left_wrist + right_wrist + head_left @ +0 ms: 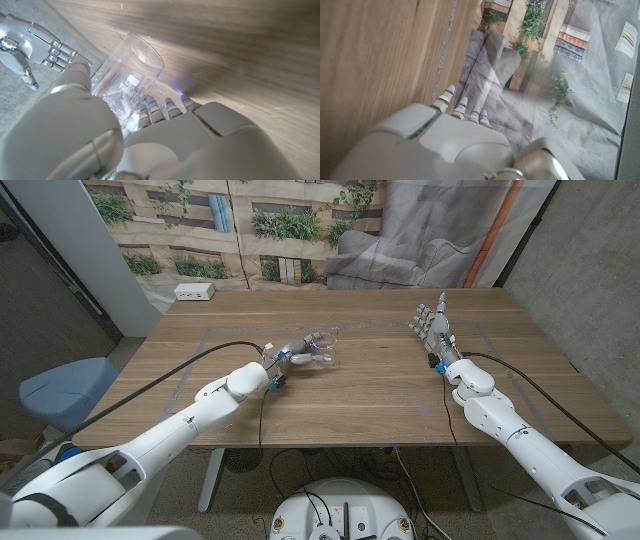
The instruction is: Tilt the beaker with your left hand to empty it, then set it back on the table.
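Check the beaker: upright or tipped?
Upright. The beaker stands on the table between the left hand's open fingers.

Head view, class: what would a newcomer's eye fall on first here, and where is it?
First, the clear glass beaker near the table's middle, standing upright between the left hand's open fingers. Next, the right hand, standing empty with fingers apart toward the table's right side. Behind, a white power strip lies at the far left corner.
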